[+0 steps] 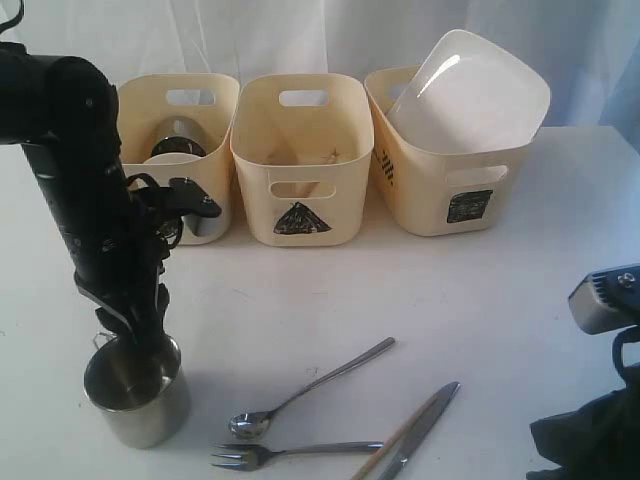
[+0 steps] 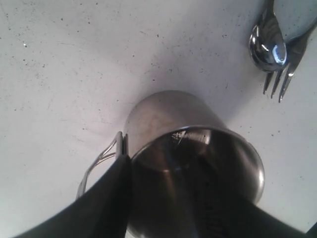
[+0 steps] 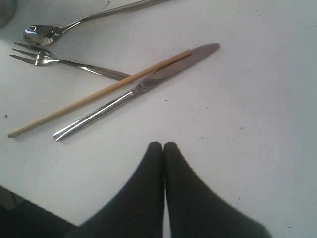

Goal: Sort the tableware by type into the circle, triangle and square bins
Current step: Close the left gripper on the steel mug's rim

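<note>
A steel handled mug [image 1: 140, 410] [image 2: 168, 114] stands on the white table at the front left. My left gripper [image 1: 135, 335] [image 2: 166, 163] is open at its rim, one finger outside by the handle and the other inside the cup. A spoon [image 1: 310, 385] [image 3: 39, 33], fork [image 1: 290, 452] [image 3: 64, 63], knife [image 1: 425, 425] [image 3: 148, 84] and one wooden chopstick [image 3: 99, 94] lie at the front centre. My right gripper [image 3: 163, 145] is shut and empty, well above the table to the right of the knife. The triangle bin [image 1: 297, 160] is in the middle, the square bin [image 1: 450, 190] holds the white plate [image 1: 470, 90].
The left bin [image 1: 215, 100] holds a steel vessel [image 1: 178, 140]; my left arm covers most of its mark. The right arm's dark bulk [image 1: 600, 430] fills the front right corner. A pale curtain hangs behind the bins.
</note>
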Action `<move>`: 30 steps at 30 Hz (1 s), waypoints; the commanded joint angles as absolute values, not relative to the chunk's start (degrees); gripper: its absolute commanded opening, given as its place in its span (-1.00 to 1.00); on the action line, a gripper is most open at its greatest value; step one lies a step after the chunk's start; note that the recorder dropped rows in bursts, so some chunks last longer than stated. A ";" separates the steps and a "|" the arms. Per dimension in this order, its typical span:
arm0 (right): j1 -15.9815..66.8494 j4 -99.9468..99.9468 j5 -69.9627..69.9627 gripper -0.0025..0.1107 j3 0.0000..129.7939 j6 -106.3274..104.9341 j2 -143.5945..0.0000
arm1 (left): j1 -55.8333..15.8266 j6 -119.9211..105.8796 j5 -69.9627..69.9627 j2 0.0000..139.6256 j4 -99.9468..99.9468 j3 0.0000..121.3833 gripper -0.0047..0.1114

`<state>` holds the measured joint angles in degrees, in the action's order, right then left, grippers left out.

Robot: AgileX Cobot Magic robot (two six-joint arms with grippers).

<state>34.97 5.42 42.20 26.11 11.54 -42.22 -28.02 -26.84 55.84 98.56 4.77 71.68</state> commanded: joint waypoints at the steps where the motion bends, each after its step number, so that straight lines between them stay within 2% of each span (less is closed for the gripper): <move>1: 34.82 5.34 42.28 -0.96 25.66 11.85 -41.85 | -28.01 -27.43 58.30 97.74 3.22 71.45 -0.16; 15: 34.82 5.34 42.03 -0.96 25.66 11.85 -41.85 | -28.01 -35.66 55.38 95.41 3.59 71.45 -0.16; 19: 34.82 5.34 42.03 -0.96 25.66 11.85 -41.85 | -28.01 -37.75 55.00 95.40 3.76 71.45 -0.01; 30: 34.82 5.56 42.14 -0.96 25.66 11.85 -41.85 | -28.01 -39.65 55.35 95.40 4.69 71.45 -0.01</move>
<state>34.97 5.42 42.20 26.11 11.54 -42.22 -28.02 -39.14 54.04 95.62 3.64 71.68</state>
